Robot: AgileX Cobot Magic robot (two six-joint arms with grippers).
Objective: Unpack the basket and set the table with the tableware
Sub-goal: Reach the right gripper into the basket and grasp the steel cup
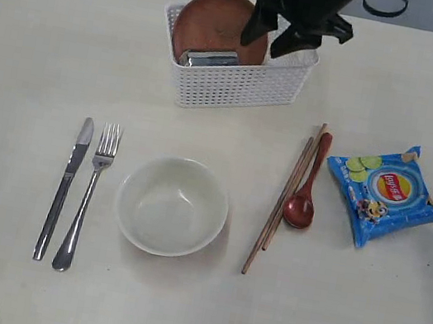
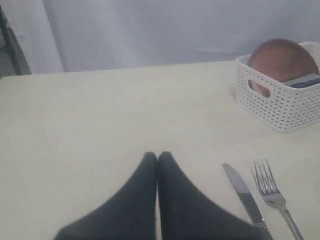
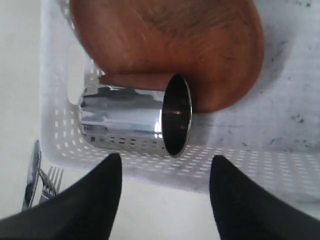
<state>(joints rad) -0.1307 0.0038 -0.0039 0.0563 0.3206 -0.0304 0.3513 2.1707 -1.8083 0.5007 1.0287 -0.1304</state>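
The left gripper (image 2: 158, 156) hovers over a bare area of the worktop (image 1: 45, 39) on the near left side; its jaws are closed against each other and hold nothing. Just beyond it, the steel knife (image 1: 65, 186) and fork (image 1: 87, 198) lie flat, side by side and nearly parallel, with the knife on the outside and both handles pointing to the near edge. The cream bowl (image 1: 172, 205) stands upright and empty just to the right of the fork, not touching it. Right of the bowl, the pair of wooden chopsticks (image 1: 280, 203) lies slanted, with its far ends leaning to the right. The reddish-brown spoon (image 1: 304, 196) lies just beside the pair on the right, bowl end nearest. The blue chip packet (image 1: 386, 192) lies flat, further right and apart from the spoon. At the far side of the worktop stands the white perforated basket (image 1: 238, 86). Inside it, the brown round plate (image 1: 216, 23) leans on edge, its upper part rising above the rim. The steel cup (image 3: 125, 117) lies on its side between the plate and the basket wall, touching the plate. The right gripper (image 1: 273, 38) is positioned above the right part of the basket; its jaws are half open and hold nothing, with the cup in line between them in the right wrist view.
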